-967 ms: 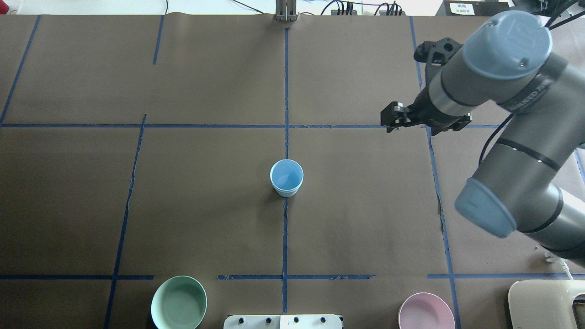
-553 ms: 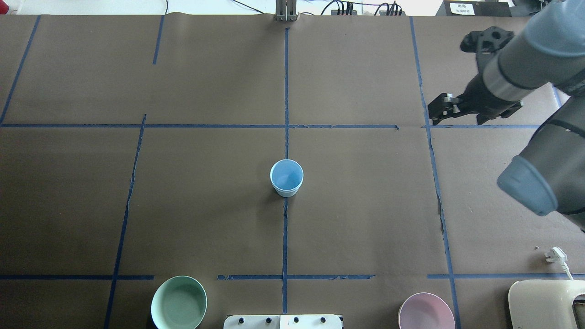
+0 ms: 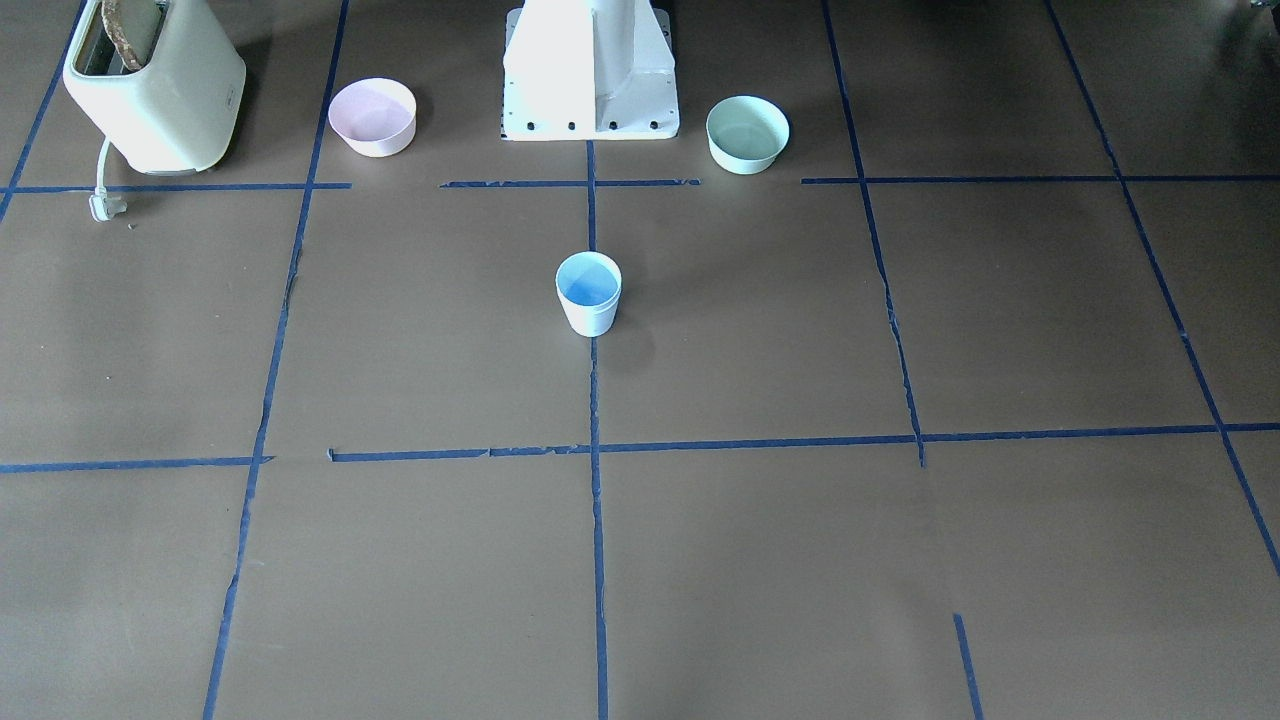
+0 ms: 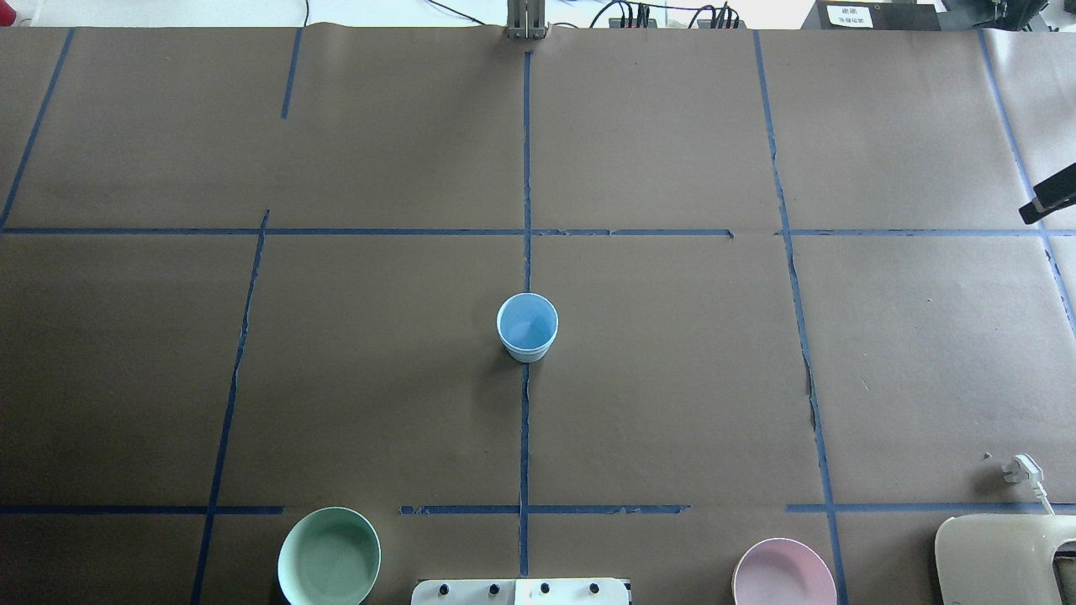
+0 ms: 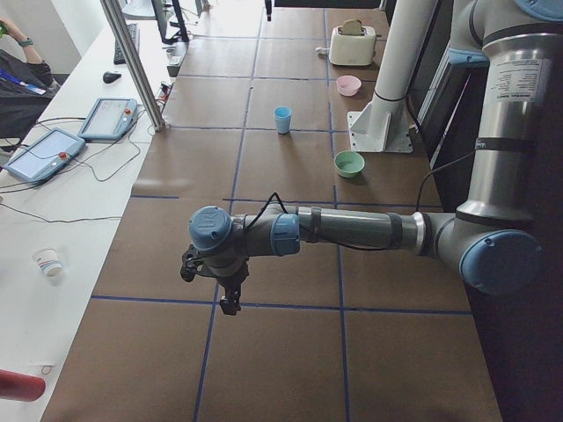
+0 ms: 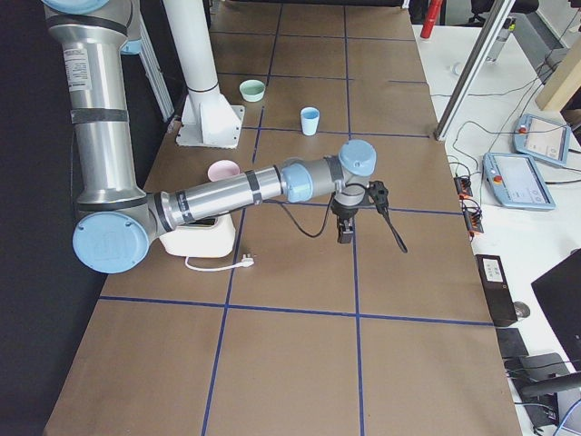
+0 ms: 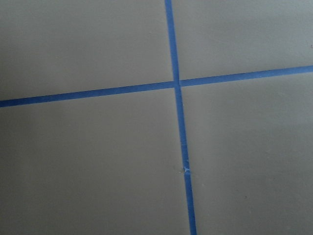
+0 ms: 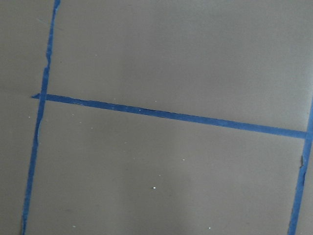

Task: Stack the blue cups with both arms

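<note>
Mid-frame on the table (image 4: 672, 378), blue cup (image 4: 527, 328) judged light, slick, rim-graspable; left fingers (image 5: 230, 303) and right fingers (image 6: 345, 232): wide open.

The blue cup (image 4: 527, 327) looks like smooth plastic; the table (image 4: 672, 403) wears matt brown paper (frayed blue tape (image 4: 523, 437)); the left arm (image 5: 352, 230) is satin grey metal.

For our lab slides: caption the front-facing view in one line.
Upright pale-blue plastic cup at centre; pink bowl, white pedestal base and mint-green bowl behind it.
</note>
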`<state>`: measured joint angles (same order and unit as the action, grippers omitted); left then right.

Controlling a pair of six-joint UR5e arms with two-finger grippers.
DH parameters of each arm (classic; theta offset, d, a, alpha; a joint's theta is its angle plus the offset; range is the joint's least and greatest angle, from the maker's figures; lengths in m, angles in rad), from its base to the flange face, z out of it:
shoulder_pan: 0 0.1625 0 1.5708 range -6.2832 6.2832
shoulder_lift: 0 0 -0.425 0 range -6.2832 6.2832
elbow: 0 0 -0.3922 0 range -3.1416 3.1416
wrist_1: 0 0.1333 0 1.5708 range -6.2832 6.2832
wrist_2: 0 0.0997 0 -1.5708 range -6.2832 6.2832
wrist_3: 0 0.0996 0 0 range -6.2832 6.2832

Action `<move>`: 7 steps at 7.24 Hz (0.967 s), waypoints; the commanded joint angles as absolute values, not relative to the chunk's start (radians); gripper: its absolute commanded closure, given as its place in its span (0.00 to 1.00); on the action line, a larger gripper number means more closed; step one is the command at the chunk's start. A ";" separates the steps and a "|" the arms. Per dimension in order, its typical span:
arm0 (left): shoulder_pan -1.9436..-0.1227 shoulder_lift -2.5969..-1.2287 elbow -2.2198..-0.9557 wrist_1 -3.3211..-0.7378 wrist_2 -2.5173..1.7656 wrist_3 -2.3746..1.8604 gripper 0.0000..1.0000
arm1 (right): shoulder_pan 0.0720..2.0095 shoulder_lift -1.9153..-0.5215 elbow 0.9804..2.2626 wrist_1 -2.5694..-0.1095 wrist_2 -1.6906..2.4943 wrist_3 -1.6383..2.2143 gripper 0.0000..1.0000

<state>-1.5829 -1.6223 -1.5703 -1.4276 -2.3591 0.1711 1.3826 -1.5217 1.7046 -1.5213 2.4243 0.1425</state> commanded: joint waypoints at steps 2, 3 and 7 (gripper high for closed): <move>-1.588 -1.576 -1.565 -1.437 -2.362 0.147 0.00 | 1.494 -1.563 1.553 -1.430 2.451 0.057 0.00; -1.588 -1.575 -1.563 -1.437 -2.362 0.146 0.00 | 1.494 -1.565 1.545 -1.425 2.422 0.046 0.00; -1.588 -1.574 -1.563 -1.439 -2.362 0.147 0.00 | 1.594 -1.603 1.540 -1.433 2.416 0.044 0.00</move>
<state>-1.5877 -1.5736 -1.5632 -1.4386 -2.3623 0.1471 1.5571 -1.5887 1.5398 -1.4328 2.3808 0.0446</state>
